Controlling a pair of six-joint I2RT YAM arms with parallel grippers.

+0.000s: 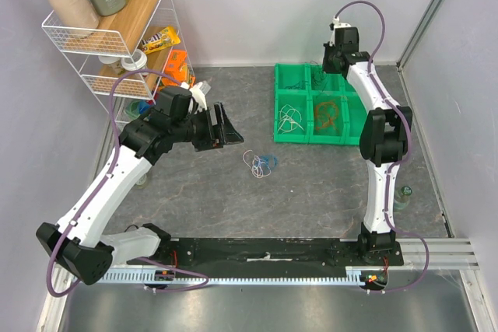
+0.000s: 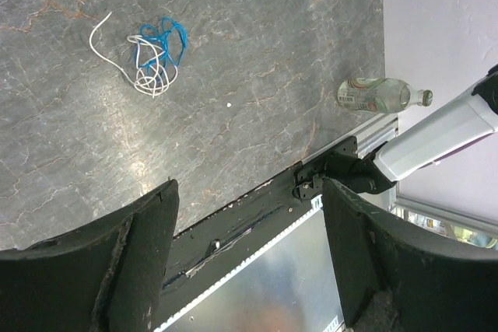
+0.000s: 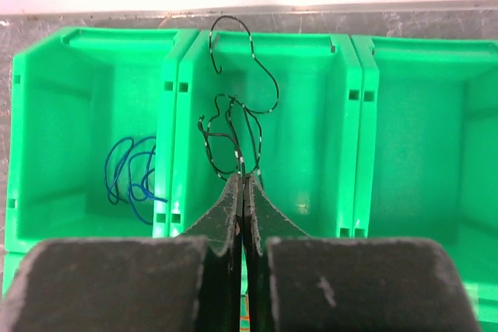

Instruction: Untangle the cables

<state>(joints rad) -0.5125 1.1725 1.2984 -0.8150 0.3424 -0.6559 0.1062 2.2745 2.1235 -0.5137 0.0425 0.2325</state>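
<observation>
**Black cable being pinched above green bins**

Only in the right wrist view is the grip being shown. The right gripper [image 3: 243, 180] is being pressed fully closed on a black cable [image 3: 233, 126], whose loops are being seen against the middle of the green bins [image 3: 346, 114]. A blue cable [image 3: 128, 169] is lying in the bin beside it. In the left wrist view, the left gripper [image 2: 249, 188] is being held wide apart, grasping nothing. Farther off, a blue-and-white tangle [image 2: 156, 56] is lying on the table [image 2: 257, 60].

We record green bins [image 3: 420, 138], a black cable [image 3: 233, 126] flecked with white, a blue cable [image 3: 128, 170], a blue-and-white tangle [image 2: 156, 56], an orange cable [image 1: 327, 114], and a grey veined table [image 2: 257, 60].
</observation>
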